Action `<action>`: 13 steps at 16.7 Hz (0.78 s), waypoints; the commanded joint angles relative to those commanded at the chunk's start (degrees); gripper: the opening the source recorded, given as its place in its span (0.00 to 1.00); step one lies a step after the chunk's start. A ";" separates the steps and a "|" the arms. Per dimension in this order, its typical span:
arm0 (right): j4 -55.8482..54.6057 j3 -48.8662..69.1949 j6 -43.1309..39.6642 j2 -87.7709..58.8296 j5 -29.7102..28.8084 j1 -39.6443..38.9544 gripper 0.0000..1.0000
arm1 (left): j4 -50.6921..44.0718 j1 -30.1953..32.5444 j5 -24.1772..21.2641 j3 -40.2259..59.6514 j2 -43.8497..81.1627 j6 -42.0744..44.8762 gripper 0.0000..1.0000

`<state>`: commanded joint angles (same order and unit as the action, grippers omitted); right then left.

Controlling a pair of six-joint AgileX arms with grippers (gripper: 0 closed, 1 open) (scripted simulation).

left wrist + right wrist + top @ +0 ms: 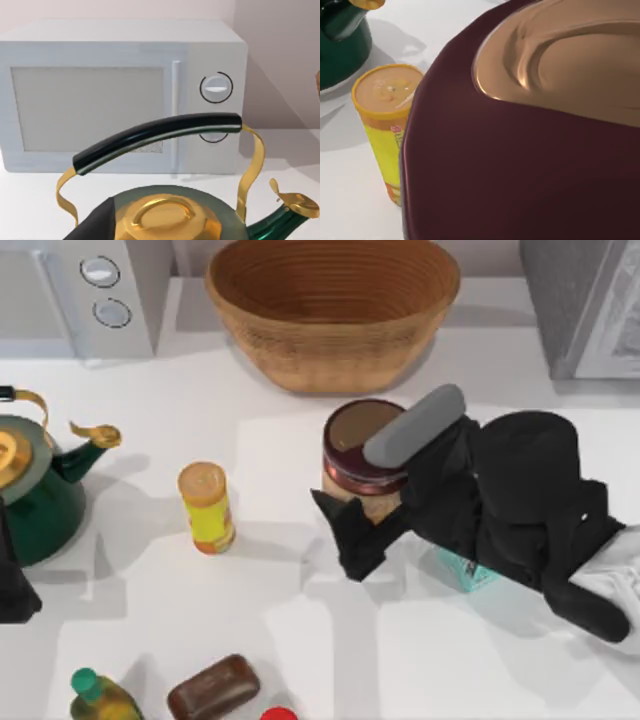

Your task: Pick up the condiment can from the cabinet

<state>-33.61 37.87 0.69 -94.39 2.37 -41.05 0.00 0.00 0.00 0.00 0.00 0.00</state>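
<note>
The condiment can [357, 436], a wide maroon cylinder with a tan top, is near the table's middle, in front of the basket. My right gripper [366, 490] is shut on it, with a grey finger [415, 425] lying across its right side and a black finger [346, 532] at its near side. In the right wrist view the condiment can [530, 150] is very close to the camera. The grey cabinet [585, 300] with its white door stands at the back right, apart from the can. My left gripper [14, 590] is parked at the left edge by the kettle.
A woven basket [330, 315] stands at the back centre and a microwave [80, 290] at the back left. A green kettle [30, 485] and a yellow bottle [207, 507] are left of the can. A teal carton [466, 572] lies under my right arm. Small items line the front edge.
</note>
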 joint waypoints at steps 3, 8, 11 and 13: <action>-3.80 3.18 0.14 -7.60 -0.21 -0.38 0.00 | 0.00 0.00 0.00 0.00 0.00 0.00 1.00; -8.03 6.63 0.38 -15.13 -0.47 -0.50 0.00 | 0.00 0.00 0.00 0.00 0.00 0.00 1.00; -8.03 6.63 0.38 -15.13 -0.47 -0.50 0.00 | 0.00 0.00 0.00 0.00 0.00 0.00 1.00; -8.03 6.63 0.38 -15.13 -0.47 -0.50 0.15 | 0.00 0.00 0.00 0.00 0.00 0.00 1.00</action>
<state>-41.64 44.50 1.07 -109.53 1.90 -41.55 0.00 0.00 0.00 0.00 0.00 0.00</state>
